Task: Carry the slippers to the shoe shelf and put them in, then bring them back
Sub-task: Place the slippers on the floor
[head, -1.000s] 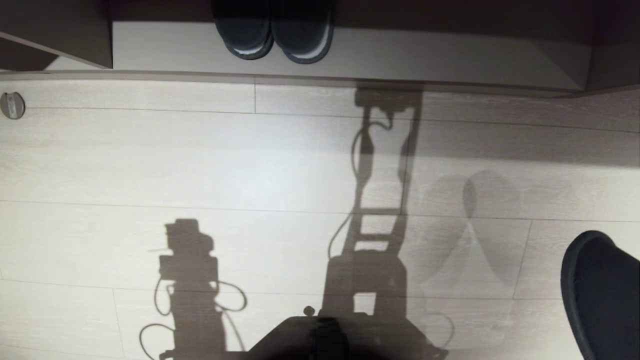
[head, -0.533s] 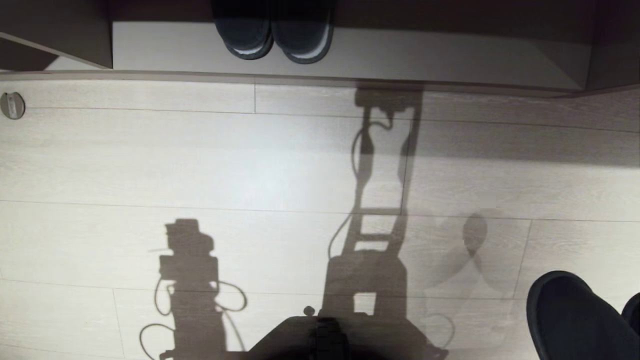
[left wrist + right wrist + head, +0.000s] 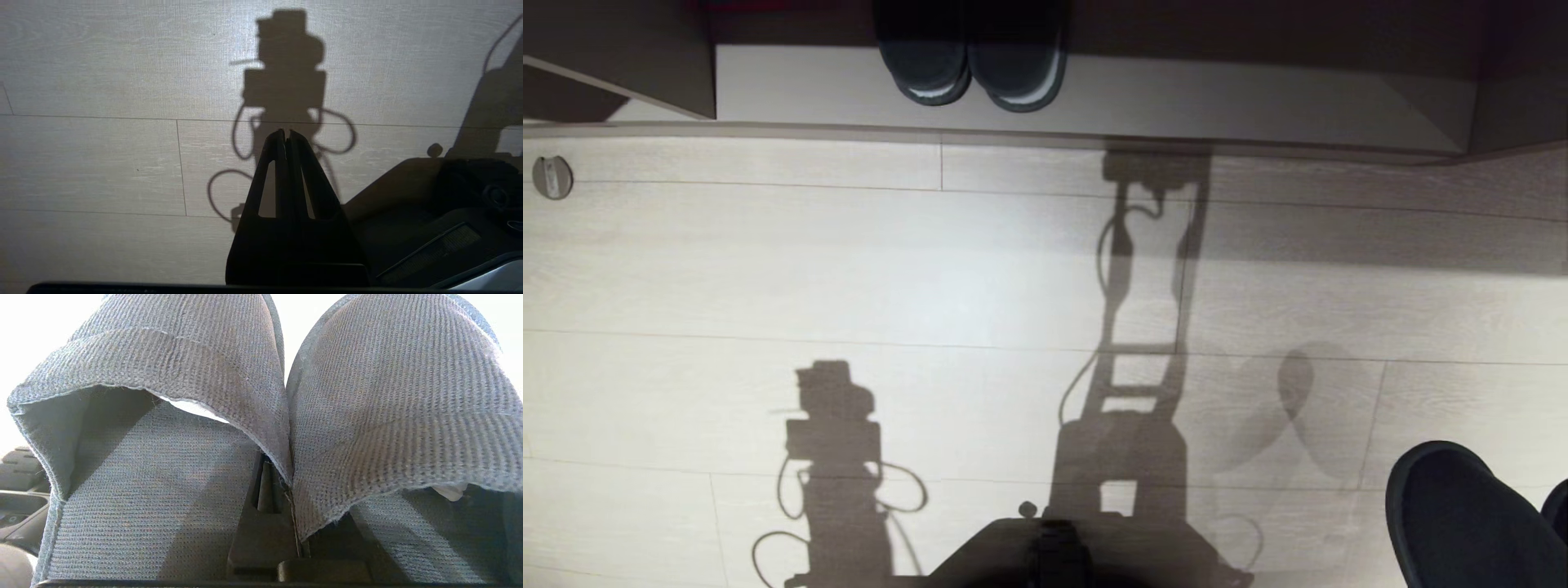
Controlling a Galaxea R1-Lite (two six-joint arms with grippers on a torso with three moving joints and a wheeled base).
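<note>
Right wrist view, right claw (image 3: 282,486) clamped on slippers' (image 3: 392,400) inner edges, toes pointing away, left claw (image 3: 286,136) together.

No text, label or number (on anything shown) is readable.

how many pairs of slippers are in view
2. The grey-blue slippers are pinched at their inner edges in the right gripper, showing at the head view's lower right. A darker pair sits on the shoe shelf, partly hidden in shadow.
</note>
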